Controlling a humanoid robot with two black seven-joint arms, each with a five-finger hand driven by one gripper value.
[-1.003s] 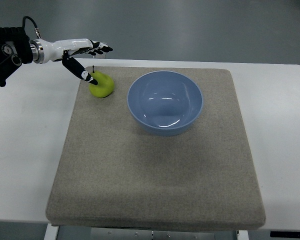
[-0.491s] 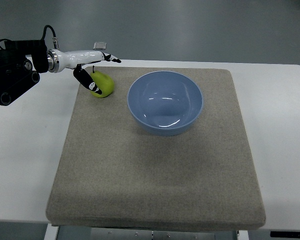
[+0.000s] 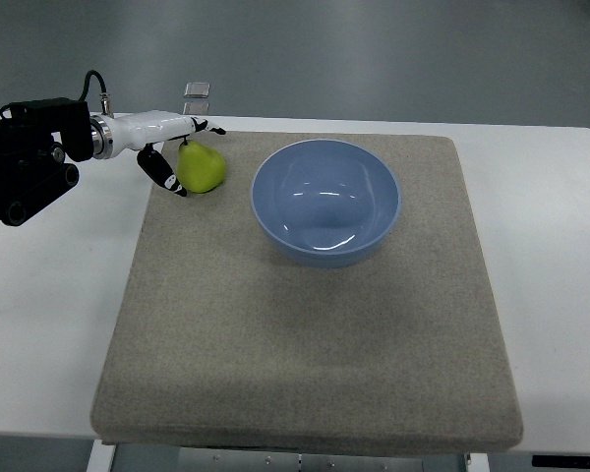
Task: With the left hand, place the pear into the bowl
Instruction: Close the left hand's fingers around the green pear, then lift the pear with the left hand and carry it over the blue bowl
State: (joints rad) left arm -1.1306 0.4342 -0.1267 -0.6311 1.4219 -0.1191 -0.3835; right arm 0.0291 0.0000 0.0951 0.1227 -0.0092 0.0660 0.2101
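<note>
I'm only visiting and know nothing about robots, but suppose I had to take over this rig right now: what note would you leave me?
Left robot hand: at the pear, thumb on its left side, other fingers behind it; a firm grasp cannot be confirmed.
Right robot hand: not in view.
Pear: on the grey mat, far left corner, left of the blue bowl, apart from it.
Bowl: holds nothing.
Done: hand has reached the pear.
Left: grasp, lift, carry right, release into the bowl.

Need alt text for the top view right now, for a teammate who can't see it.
The left hand closes around a green pear at the far left corner of a grey mat; a firm grip isn't clear. An empty blue bowl sits just right of the pear.
</note>
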